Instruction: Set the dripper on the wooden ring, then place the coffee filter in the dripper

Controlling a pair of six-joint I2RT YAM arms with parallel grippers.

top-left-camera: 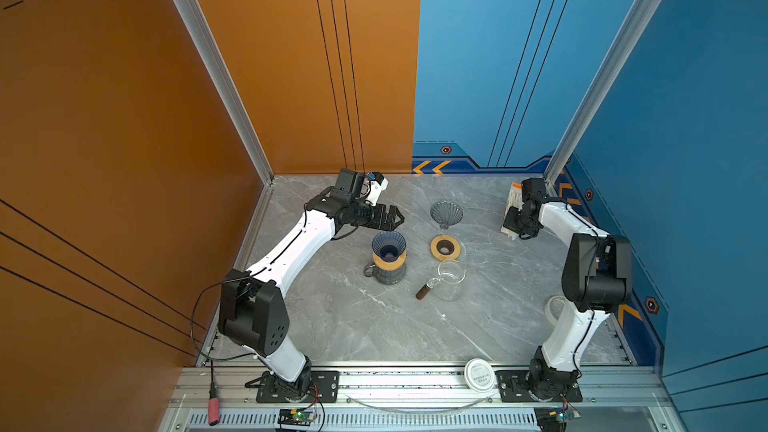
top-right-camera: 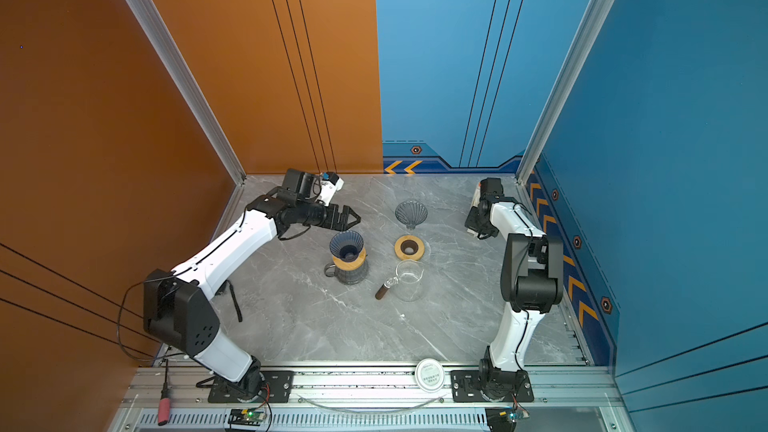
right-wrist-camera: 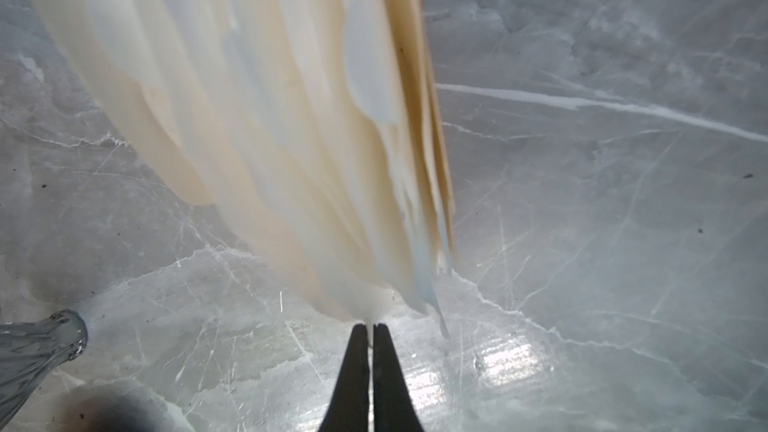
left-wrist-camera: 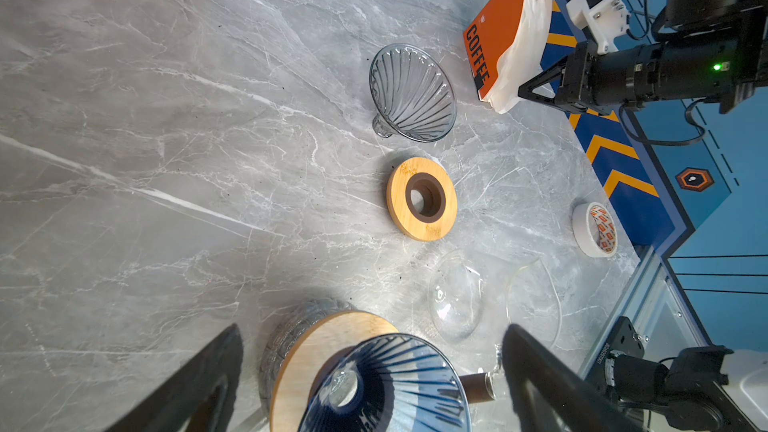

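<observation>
While the front rail at the bottom of both top views carries only a white lid that threatens nothing, the hazards begin further up the frame. At centre a glass pitcher with a brown handle stands on the surface. Left of it the blue dripper sits on a wooden collar atop a carafe. Being over a carafe, it looks the likelier target. A carry coming in from the right could clip the pitcher or nudge the perched dripper off its collar.

The left gripper, spread wide and empty, shows just above that dripper in the frame. It could block the way in if it gives no room.

Higher up, a wooden ring lies flat and a grey dripper stands upright. A filter dropped there would not be over the carafe.

Farthest, at the upper right of the surface, the orange box stands with its stack of filters fanned out. The right gripper is clenched on the lowest edge of a coffee filter at the tip of that stack.

How many sheets are pinched cannot be told. Several may come away together, or the thin hold on the very edge may slip or tear the paper. A pull could also drag the light box over or along the surface.
</observation>
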